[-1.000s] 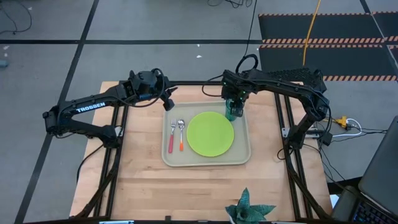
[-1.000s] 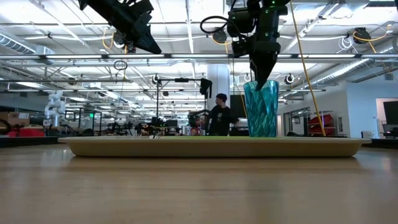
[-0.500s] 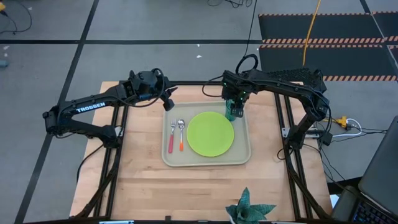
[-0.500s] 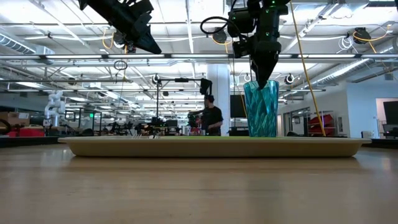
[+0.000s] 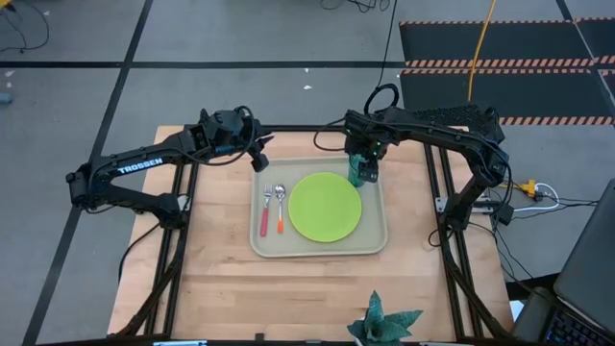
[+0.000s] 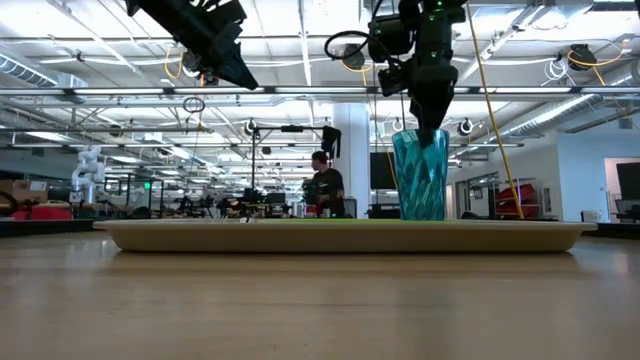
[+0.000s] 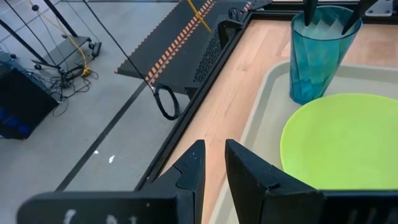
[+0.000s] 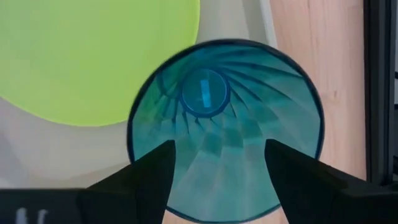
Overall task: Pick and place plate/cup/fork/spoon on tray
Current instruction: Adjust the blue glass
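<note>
The beige tray (image 5: 258,246) lies mid-table. On it lie the lime-green plate (image 5: 325,207), the red-handled fork (image 5: 264,217) and the orange-handled spoon (image 5: 280,213). The teal cup (image 5: 357,176) stands upright on its base in the tray's far right corner (image 6: 420,175). My right gripper (image 8: 217,152) is open, pointing down, with its fingertips over the cup's mouth (image 8: 224,118) at rim height (image 6: 432,125). My left gripper (image 5: 259,158) hangs raised over the tray's far left corner. It is empty, its fingers (image 7: 214,149) a narrow gap apart. My right gripper stands open over the cup's mouth from above, with its fingertips (image 7: 309,11) at the rim. I cannot tell whether they touch the rim. The cup stands on the tray on its own base.
A spiky teal leafy object (image 5: 386,324) lies at the table's near edge, right of middle. Bare wood (image 5: 211,279) lies near and left of the tray. A person (image 6: 322,190) moves in the room far behind the table.
My right gripper has opened wider at the cup's mouth. The cup stays upright on the tray. The person in the background has walked toward the left of the low view.
</note>
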